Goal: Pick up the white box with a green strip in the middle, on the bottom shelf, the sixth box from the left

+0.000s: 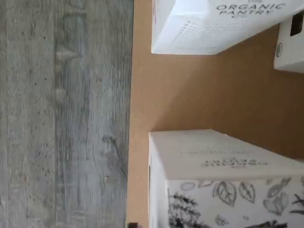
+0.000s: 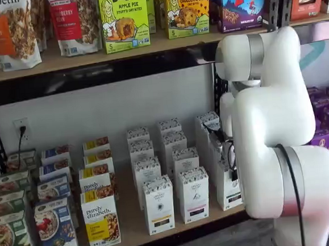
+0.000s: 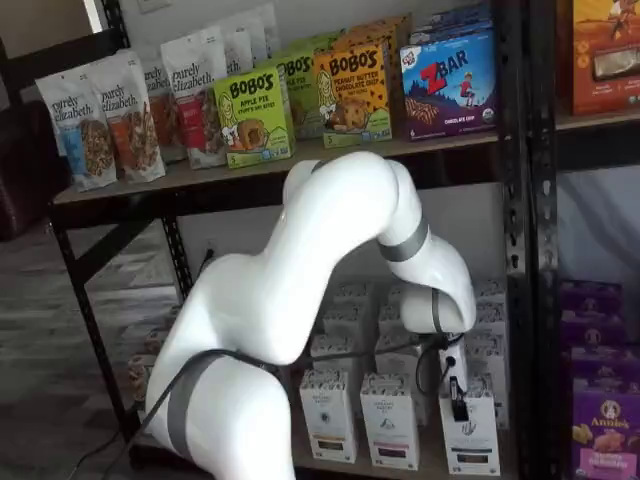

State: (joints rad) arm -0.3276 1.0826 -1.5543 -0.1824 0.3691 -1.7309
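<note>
The white box (image 2: 228, 191) with a dark greenish strip low down stands at the front of the rightmost column of white cartons on the bottom shelf (image 2: 131, 230). My arm hides part of it. It also shows in a shelf view (image 3: 470, 440). My gripper (image 3: 457, 404) hangs right at this box's top, with its black fingers seen side-on, so no gap or grip can be read. In a shelf view the gripper (image 2: 224, 148) is half hidden by the arm. The wrist view shows a white carton with black leaf drawings (image 1: 223, 180) on the tan board (image 1: 190, 95), and no fingers.
Like white cartons stand to the left, with a reddish strip (image 2: 193, 195) and a yellow strip (image 2: 158, 205). Granola boxes (image 2: 100, 219) fill the shelf's left part. A second white carton (image 1: 209, 23) shows in the wrist view, and grey wood floor (image 1: 61, 114) lies beyond the shelf edge. The upper shelf (image 2: 147, 47) holds snack boxes.
</note>
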